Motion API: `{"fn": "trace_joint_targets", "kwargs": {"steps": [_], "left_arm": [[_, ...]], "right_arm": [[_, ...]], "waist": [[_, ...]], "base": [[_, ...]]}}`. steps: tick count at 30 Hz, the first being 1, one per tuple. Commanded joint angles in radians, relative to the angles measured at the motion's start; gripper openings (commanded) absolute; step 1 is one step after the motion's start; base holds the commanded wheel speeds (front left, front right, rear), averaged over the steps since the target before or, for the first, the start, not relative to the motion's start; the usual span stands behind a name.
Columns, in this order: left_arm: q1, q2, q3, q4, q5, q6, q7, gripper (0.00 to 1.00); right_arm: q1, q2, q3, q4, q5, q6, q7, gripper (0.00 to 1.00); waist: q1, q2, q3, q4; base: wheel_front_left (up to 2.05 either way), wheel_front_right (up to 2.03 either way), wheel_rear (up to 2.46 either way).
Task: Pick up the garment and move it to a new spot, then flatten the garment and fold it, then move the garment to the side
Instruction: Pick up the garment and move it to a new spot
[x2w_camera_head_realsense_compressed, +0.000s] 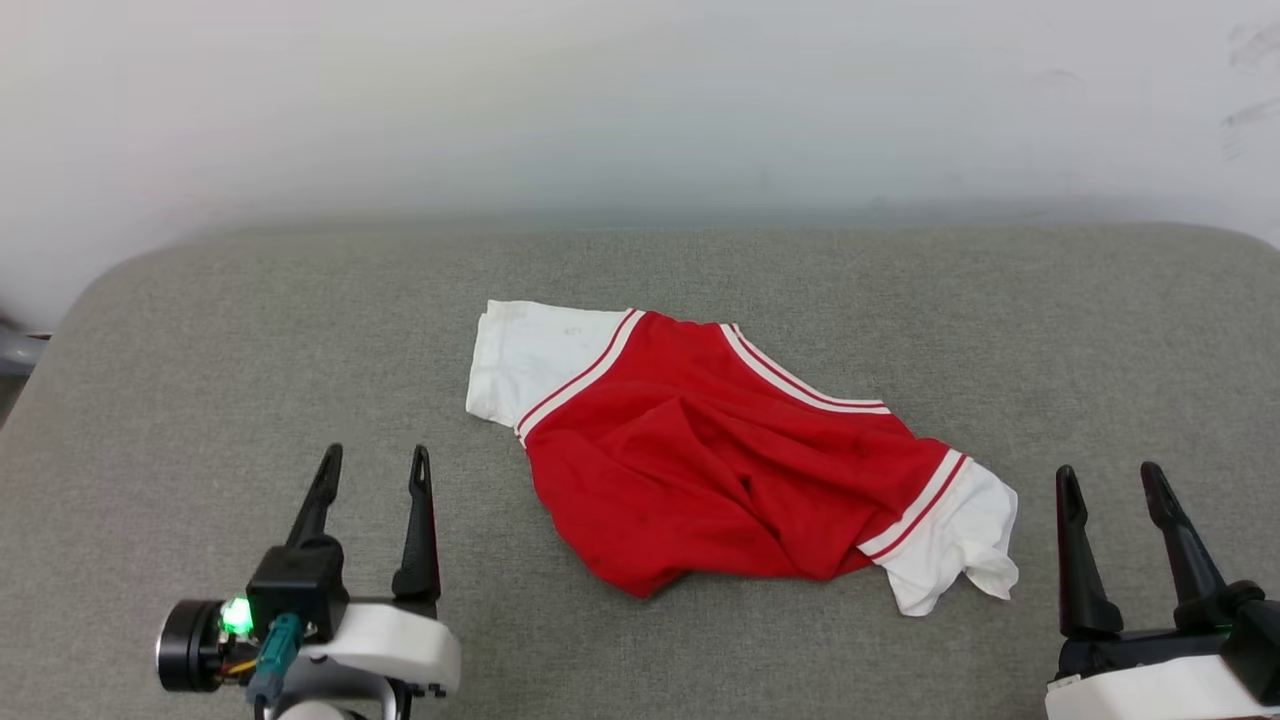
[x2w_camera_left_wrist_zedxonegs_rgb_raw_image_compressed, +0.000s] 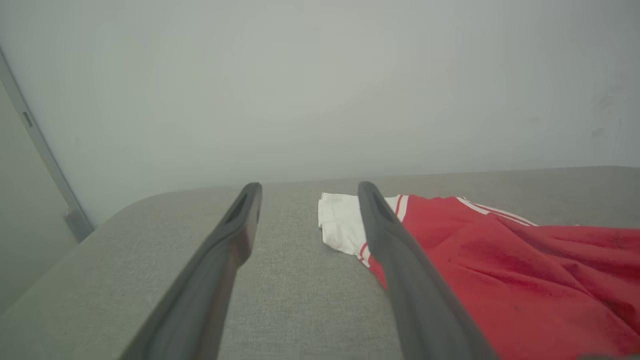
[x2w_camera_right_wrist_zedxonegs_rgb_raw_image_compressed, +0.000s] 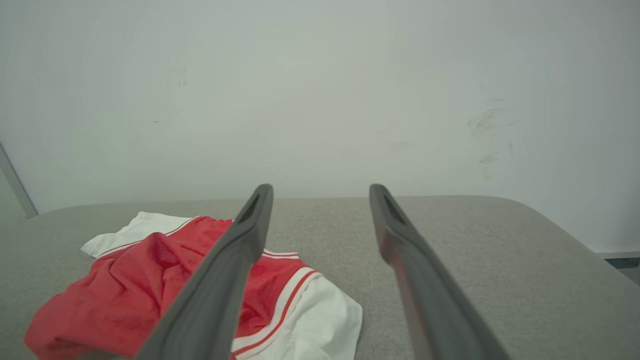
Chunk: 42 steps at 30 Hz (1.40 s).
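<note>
The garment (x2w_camera_head_realsense_compressed: 720, 460), a red T-shirt with white sleeves and red-and-white striped trim, lies rumpled at the middle of the grey padded table (x2w_camera_head_realsense_compressed: 200, 380). No lettering shows on it. My left gripper (x2w_camera_head_realsense_compressed: 375, 462) hovers open at the lower left, well apart from the shirt's left white sleeve (x2w_camera_head_realsense_compressed: 530, 355). At the lower right my right gripper (x2w_camera_head_realsense_compressed: 1108, 478) stands open too, just right of the other white sleeve (x2w_camera_head_realsense_compressed: 960, 540). The left wrist view has the garment (x2w_camera_left_wrist_zedxonegs_rgb_raw_image_compressed: 500, 270) to the right of my left gripper (x2w_camera_left_wrist_zedxonegs_rgb_raw_image_compressed: 306, 188). In the right wrist view the garment (x2w_camera_right_wrist_zedxonegs_rgb_raw_image_compressed: 125, 285) lies left of my right gripper (x2w_camera_right_wrist_zedxonegs_rgb_raw_image_compressed: 320, 189).
A pale wall (x2w_camera_head_realsense_compressed: 640, 100) rises behind the table's far edge. The table's rounded corners (x2w_camera_head_realsense_compressed: 110, 280) sit at far left and far right. Bare grey cloth (x2w_camera_head_realsense_compressed: 1100, 340) stretches on both sides of the shirt.
</note>
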Motion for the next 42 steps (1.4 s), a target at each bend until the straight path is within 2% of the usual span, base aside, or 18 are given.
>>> {"fn": "trace_joint_targets", "kwargs": {"steps": [1, 10, 17, 30, 42], "left_arm": [[0.025, -0.018, 0.019, 0.002, 0.018, -0.016, -0.003, 1.0], [0.099, -0.105, 0.089, 0.013, 0.094, -0.098, -0.003, 1.0], [0.127, -0.141, 0.14, 0.029, 0.131, -0.145, -0.003, 1.0], [0.141, -0.177, 0.196, 0.053, 0.175, -0.19, -0.003, 1.0], [0.136, -0.195, 0.223, 0.071, 0.203, -0.211, -0.003, 1.0]], "right_arm": [[0.014, 0.002, 0.002, 0.004, 0.005, -0.001, -0.002, 1.0], [0.041, 0.002, 0.01, 0.024, 0.01, -0.001, -0.002, 1.0], [0.054, 0.002, 0.013, 0.044, 0.016, -0.001, -0.002, 1.0], [0.065, 0.002, 0.015, 0.068, 0.015, -0.001, -0.003, 1.0], [0.055, 0.002, 0.021, 0.076, 0.016, -0.001, -0.003, 1.0]], "waist": [[0.0001, 0.0, -0.006, 0.002], [0.0001, 0.0, -0.021, 0.005], [0.0001, 0.0, -0.03, 0.007], [0.0001, 0.0, -0.039, 0.017], [0.0001, 0.0, -0.042, 0.014]], "base": [[0.0, 0.0, 0.0], [0.0, 0.0, 0.0], [0.0, 0.0, 0.0], [0.0, 0.0, 0.0], [0.0, 0.0, 0.0]]}}
